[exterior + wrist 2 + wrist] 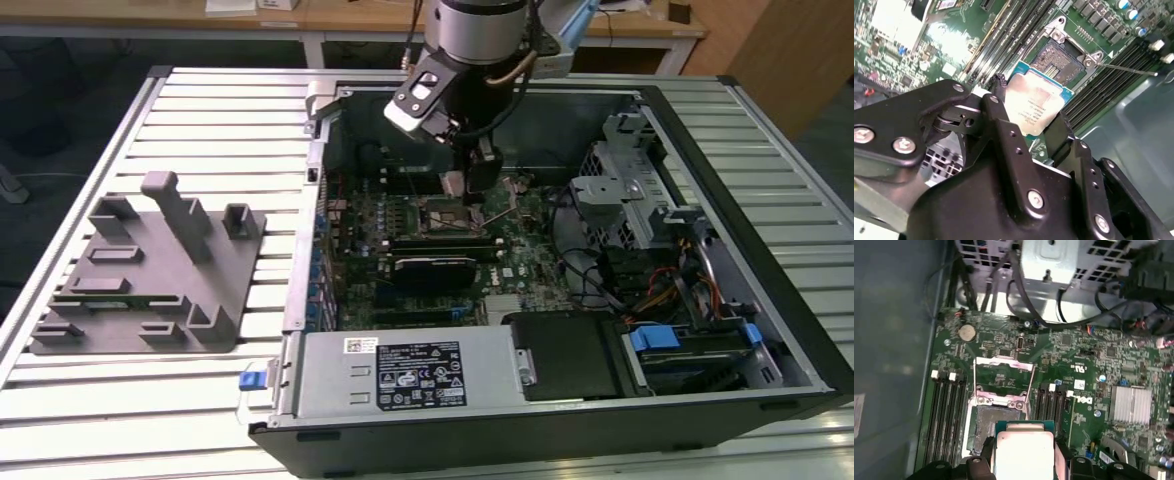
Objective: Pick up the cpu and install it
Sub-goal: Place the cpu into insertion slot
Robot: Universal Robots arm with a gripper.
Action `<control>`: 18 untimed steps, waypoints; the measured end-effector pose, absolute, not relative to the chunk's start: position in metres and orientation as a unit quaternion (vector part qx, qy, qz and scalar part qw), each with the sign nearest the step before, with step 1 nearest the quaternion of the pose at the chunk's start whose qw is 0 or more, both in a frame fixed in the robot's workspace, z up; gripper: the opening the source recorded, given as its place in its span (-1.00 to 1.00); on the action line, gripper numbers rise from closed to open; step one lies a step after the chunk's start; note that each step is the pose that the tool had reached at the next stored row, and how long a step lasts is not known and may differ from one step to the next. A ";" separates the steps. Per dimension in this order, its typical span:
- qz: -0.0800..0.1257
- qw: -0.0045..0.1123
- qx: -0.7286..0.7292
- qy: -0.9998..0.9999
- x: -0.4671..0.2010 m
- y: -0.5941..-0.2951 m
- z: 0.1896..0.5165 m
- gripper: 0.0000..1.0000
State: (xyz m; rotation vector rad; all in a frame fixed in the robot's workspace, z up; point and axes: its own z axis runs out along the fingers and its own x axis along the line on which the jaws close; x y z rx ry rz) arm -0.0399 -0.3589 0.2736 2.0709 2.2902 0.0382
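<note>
Our gripper [463, 180] is clamped on the cpu [1036, 107] by its edges, just above the open socket [996, 425]. We judge it needs squaring to the socket, then lowering flat, without tilting or sliding.

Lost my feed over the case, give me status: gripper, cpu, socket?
Copy: gripper shut on the cpu, pinched by its edges. It hangs over the open socket, not seated. Load plate raised; nothing between them.
</note>
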 end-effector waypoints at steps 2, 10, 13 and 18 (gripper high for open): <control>0.012 0.027 0.676 0.736 -0.040 -0.358 0.272 0.09; 0.012 0.027 0.677 0.736 -0.040 -0.353 0.266 0.09; 0.012 0.027 0.677 0.736 -0.040 -0.352 0.263 0.09; 0.012 0.027 0.677 0.736 -0.040 -0.350 0.254 0.09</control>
